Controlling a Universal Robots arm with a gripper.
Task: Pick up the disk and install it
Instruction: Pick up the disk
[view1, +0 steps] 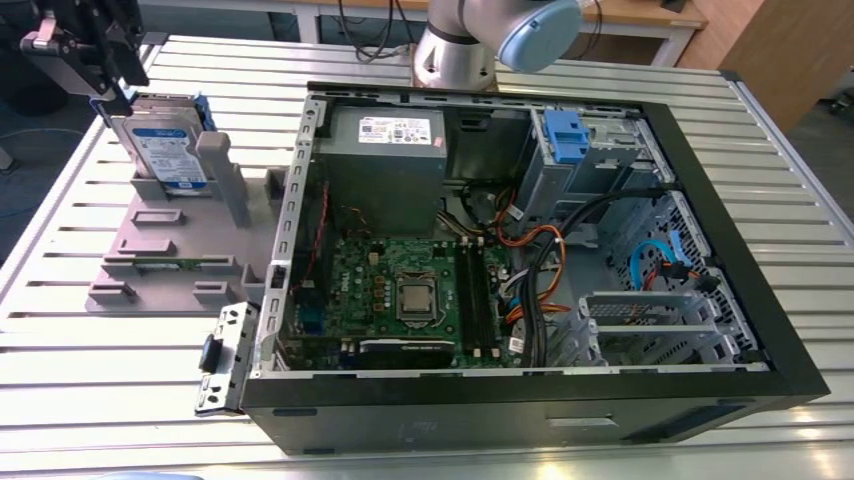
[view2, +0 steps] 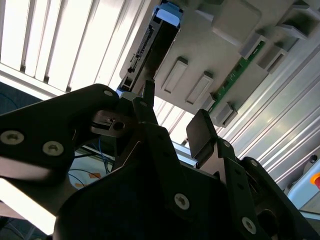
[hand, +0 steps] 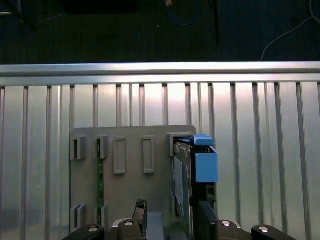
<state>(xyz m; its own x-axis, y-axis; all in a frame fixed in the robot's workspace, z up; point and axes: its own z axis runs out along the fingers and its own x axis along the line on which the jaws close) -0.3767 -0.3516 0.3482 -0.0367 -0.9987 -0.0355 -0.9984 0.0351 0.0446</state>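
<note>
Gripper (hand: 172, 207) spread open, nothing held, poised over disk (hand: 182, 170); disk stood on edge in grey fixture (view1: 154, 255), 10 o'clock from case (view1: 534, 395) in exterior view; judged rigid, dense, slick, shock-sensitive; best pinched across flat faces near top edge.

disk (view1: 163, 150) stands on edge in a slot at the far end of the fixture (view1: 160, 255), which lies on the table (view1: 80, 330) at the exterior view's left; gripper (view1: 123, 85) just above disk; computer case (view1: 534, 410) just beside fixture on exterior view's right, motherboard (view1: 400, 290) inside, arm base (view1: 454, 60) behind case
</note>
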